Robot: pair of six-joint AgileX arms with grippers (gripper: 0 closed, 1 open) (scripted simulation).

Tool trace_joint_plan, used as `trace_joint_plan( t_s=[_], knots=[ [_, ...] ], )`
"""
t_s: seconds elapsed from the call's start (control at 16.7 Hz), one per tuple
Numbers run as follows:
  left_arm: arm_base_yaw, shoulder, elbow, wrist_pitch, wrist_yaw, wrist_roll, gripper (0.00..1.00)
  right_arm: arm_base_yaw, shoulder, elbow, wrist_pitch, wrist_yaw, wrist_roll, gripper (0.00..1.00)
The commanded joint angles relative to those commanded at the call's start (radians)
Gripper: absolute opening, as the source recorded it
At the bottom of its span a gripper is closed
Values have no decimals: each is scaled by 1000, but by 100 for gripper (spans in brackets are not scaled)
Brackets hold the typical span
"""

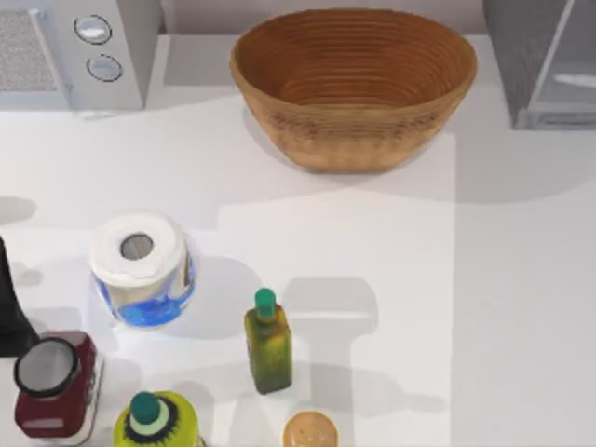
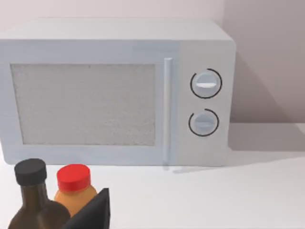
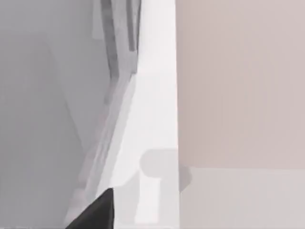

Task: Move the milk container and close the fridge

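From the microwave [image 1: 74,51] far left, past the wicker basket [image 1: 354,84], to the fridge [image 1: 535,65] far right, its pale door [image 1: 570,79] seemingly ajar, we judge that rigid, smooth panel best pushed near its free edge, though we cannot tell the state of our left gripper [image 2: 90,214] or right gripper [image 3: 95,212].

Left arm [image 1: 11,307] sits dark at the table's left edge, low and parked.

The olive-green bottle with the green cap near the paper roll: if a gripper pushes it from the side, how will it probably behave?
The olive-green bottle stands upright, tall over a narrow base, so a push near its green cap would probably tip it. Its body looks flat-sided, so once down it would likely slide rather than roll. The paper roll stands apart from it, so a fall would probably miss it.
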Motion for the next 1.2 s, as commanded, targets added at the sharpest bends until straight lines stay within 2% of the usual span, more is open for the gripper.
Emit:
trace_joint_plan(
  t_s=[0.42,0.6,0.84,1.2],
  knots=[
    [0,0,0,0,0,0,100,8,-8,-25,24,13,25,100],
    [0,0,0,0,0,0,100,95,-18,-77,65,105,121,100],
    [0,0,0,0,0,0,100,320,-98,-121,178,280,268,100],
    [0,0,0,0,0,0,100,778,-146,-240,276,586,506,100]
  ],
)
